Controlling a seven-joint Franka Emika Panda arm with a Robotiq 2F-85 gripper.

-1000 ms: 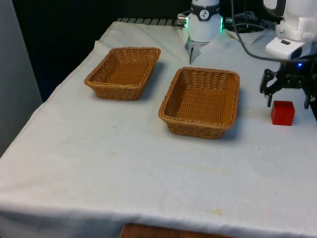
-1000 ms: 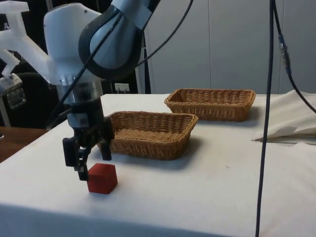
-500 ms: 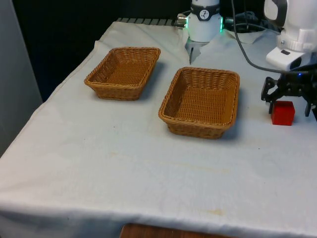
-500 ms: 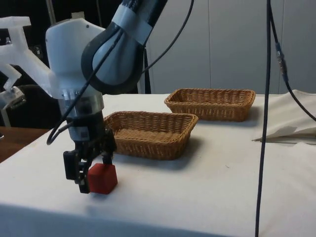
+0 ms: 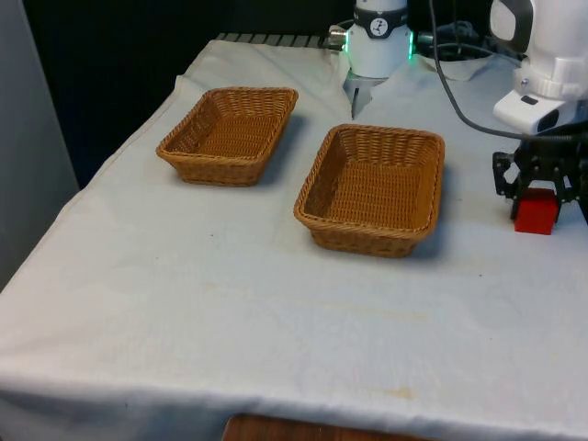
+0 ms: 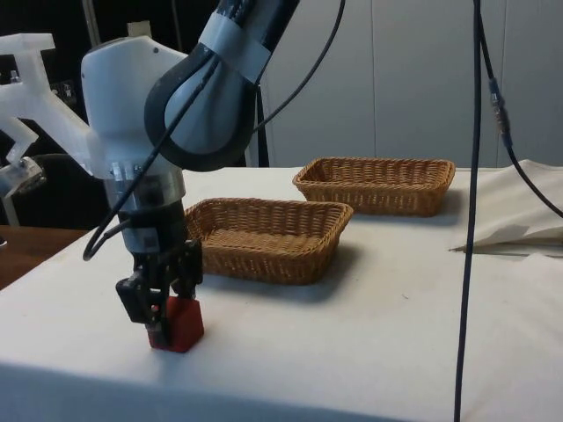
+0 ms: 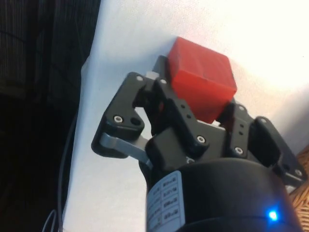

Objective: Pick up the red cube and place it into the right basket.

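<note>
The grasp step is in hand: the red cube (image 5: 536, 211) is clamped between the fingers of the gripper (image 6: 163, 303), low at the cloth by the front view's right edge, just right of the right basket (image 5: 375, 188). A lift, then a carry leftward over that basket's rim, is called for next. The cube is touching the cloth. The left basket (image 5: 230, 134) lies further left.

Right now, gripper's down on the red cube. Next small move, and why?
Probably a short straight lift. The gripper sits down around the red cube, a finger on each side, and the cube rests on the white cloth. The nearer basket, on the front view's right, has a raised wicker rim, so the cube needs height before any sideways travel towards it.
</note>
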